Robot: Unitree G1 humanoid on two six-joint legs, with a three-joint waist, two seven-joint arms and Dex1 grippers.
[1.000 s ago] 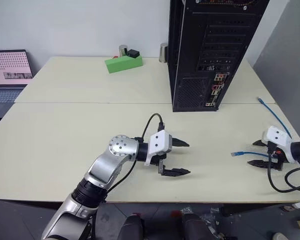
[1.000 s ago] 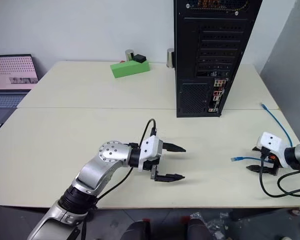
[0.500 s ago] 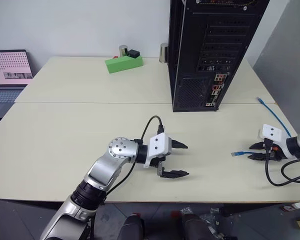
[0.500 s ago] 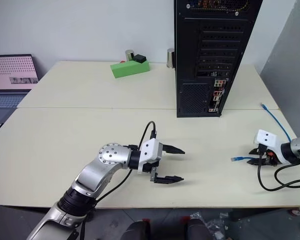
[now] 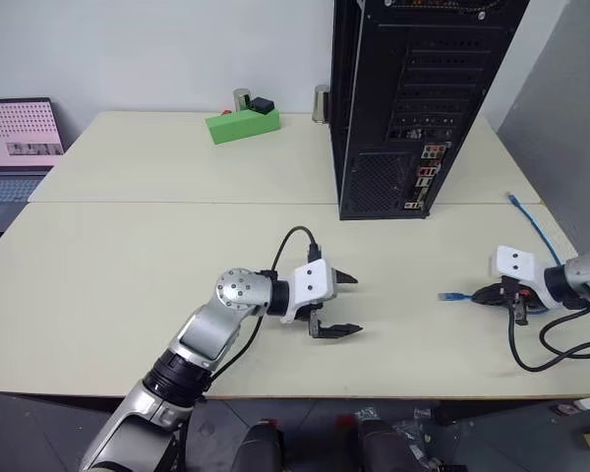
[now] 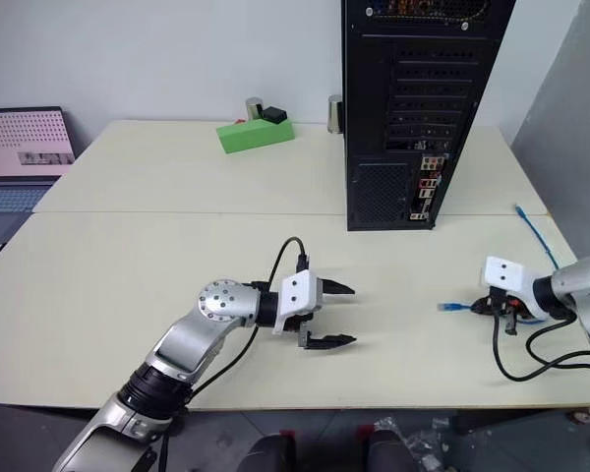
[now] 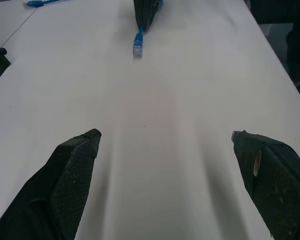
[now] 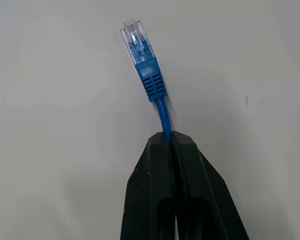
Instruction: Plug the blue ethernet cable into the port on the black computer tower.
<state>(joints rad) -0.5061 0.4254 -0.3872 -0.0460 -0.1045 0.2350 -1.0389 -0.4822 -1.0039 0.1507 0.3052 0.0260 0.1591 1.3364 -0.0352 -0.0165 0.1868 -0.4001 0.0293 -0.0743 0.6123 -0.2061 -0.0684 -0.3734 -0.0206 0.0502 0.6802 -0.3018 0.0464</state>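
Hands first: my left hand (image 5: 340, 304) hangs just over the near part of the surface (image 5: 128, 265), fingers (image 7: 72, 170) spread wide, nothing between them, pointing to my right. Left wrist view looks across bare surface toward the cable plug (image 7: 138, 47) with my other hand dark behind it.

My right hand (image 5: 484, 294) is low at the right side of the surface, fingers (image 8: 165, 160) clenched tight on the cable (image 8: 163, 117) a little behind its plug. Plug (image 8: 135, 36) is clear plastic with a blue ribbed boot, sticking out past the fingertips and pointing toward my left hand. In the head view the plug end (image 5: 452, 295) shows just above or on the surface; cannot tell if it touches. Well apart from my left hand.

Rest of the cable runs back along the right edge of the surface, its other end (image 5: 512, 199) lying near the far right corner, beside the tower.

Tower (image 5: 413, 98) stands upright on the far half of the surface, rear side facing me, slot covers up top, mesh vent low, column of coloured ports (image 5: 428, 172) at its right. Cable plug is well short of it.

Farther back left: green block (image 5: 242, 125) with small dark things (image 5: 263, 103) on and behind it. Laptop (image 5: 18, 138) at the far left edge, screen lit.
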